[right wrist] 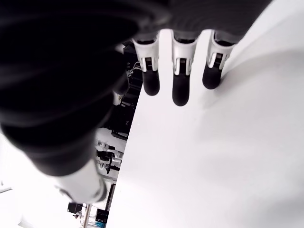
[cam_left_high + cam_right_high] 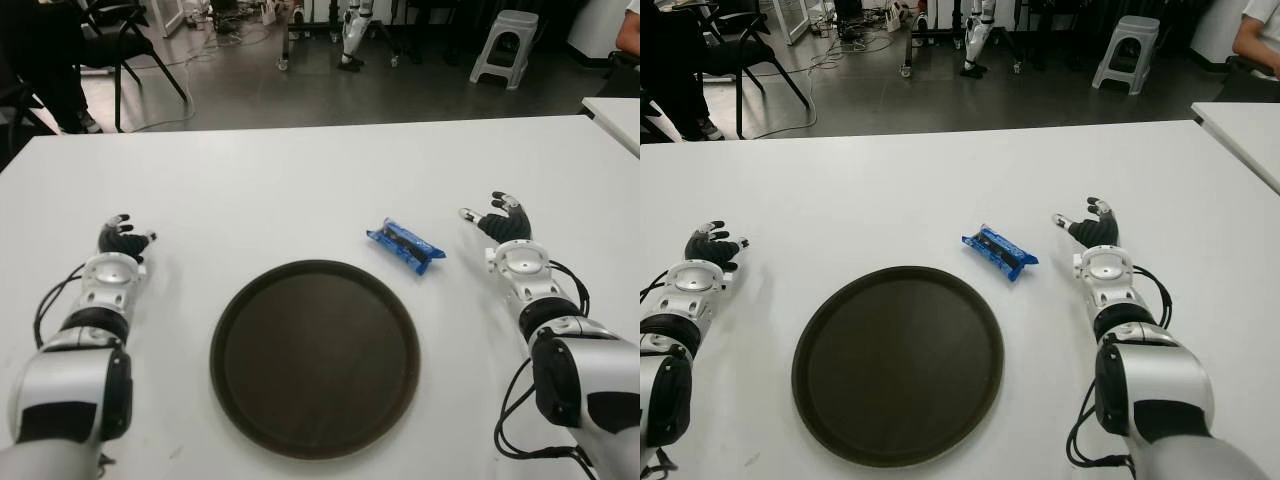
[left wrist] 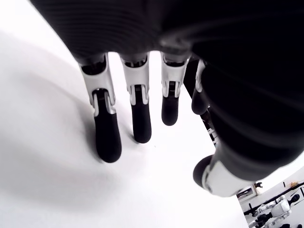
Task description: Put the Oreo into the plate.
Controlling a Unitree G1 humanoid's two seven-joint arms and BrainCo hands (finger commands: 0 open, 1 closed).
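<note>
Eye views: blue Oreo pack (image 2: 405, 246) flat on white table (image 2: 300, 180), just beyond dark round plate (image 2: 314, 357), between it and right hand (image 2: 503, 222); left hand (image 2: 122, 240) left of plate; wrist views: both hands' fingers (image 3: 107, 135) extended, empty.

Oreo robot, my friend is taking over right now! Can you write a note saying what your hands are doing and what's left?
Left robot hand: open, holding nothing, on the robot's left of the plate.
Right robot hand: open, holding nothing, on the robot's right of the Oreo.
Oreo: blue packet lying on the white table, just beyond the plate's far right rim, not touching it.
Plate: dark and round, in front of the robot, nothing in it.
Done: nothing yet.
Left: grasp the Oreo, probably with the nearer right robot hand, and put it in the plate.
</note>
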